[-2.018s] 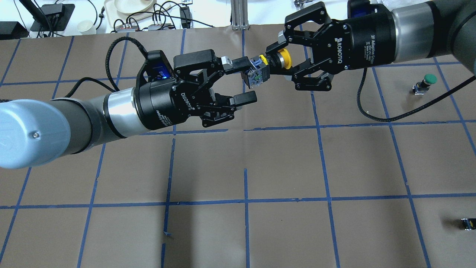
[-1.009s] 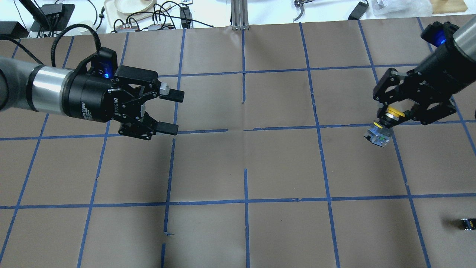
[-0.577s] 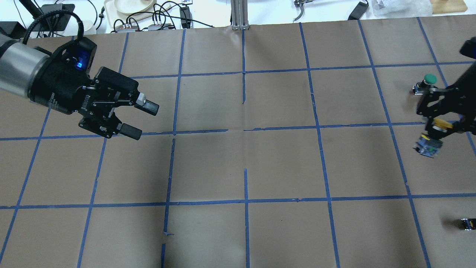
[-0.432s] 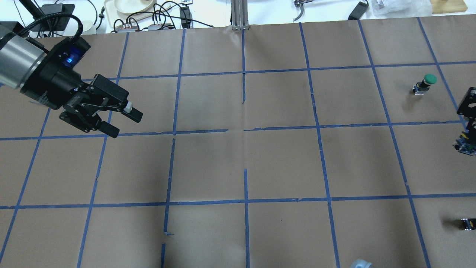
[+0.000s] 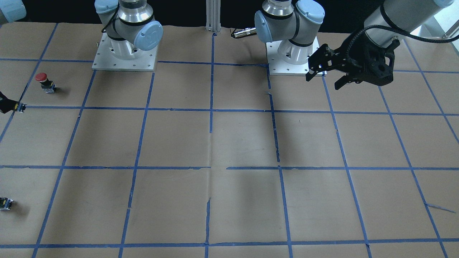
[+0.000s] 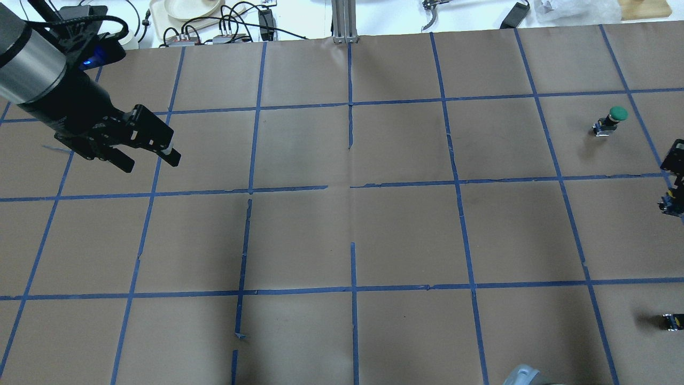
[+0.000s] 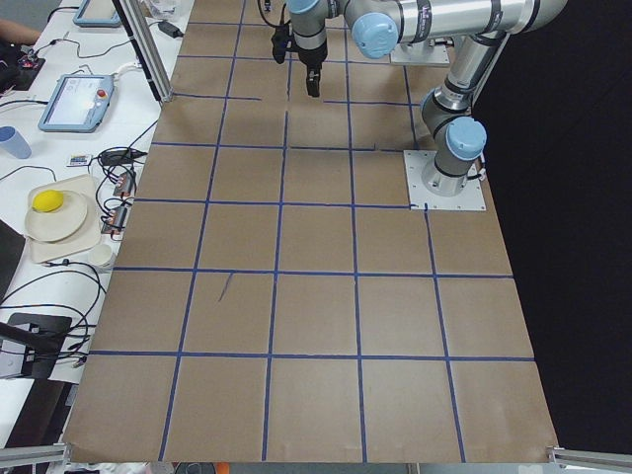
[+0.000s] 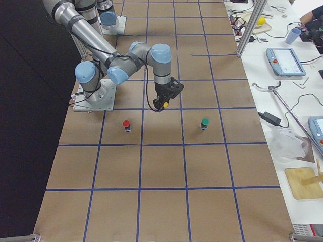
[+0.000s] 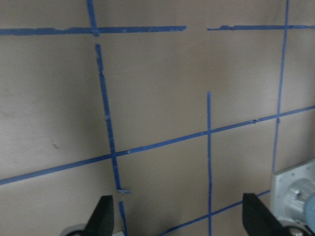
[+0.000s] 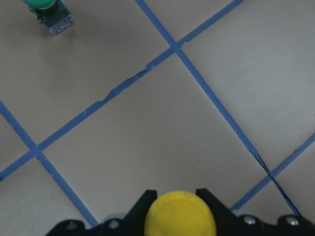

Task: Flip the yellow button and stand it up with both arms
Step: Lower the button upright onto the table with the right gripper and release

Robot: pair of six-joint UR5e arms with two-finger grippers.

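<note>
- The right gripper (image 6: 676, 170) runs off the right edge of the overhead view; only a sliver of black linkage shows.
- The yellow button (image 10: 179, 218) is cut by the bottom edge of the right wrist view, and its cap hides the body beneath.
- The green button (image 10: 49, 14) is clipped by that view's top edge.
- The small dark part (image 6: 672, 321) sits half off the overhead frame, too small to make out.
- Of the left gripper (image 9: 179, 219), only two fingertips (image 9: 104, 216) poke into its wrist view.
- The base plate (image 9: 294, 189) in that corner is blurred and cut off.
</note>
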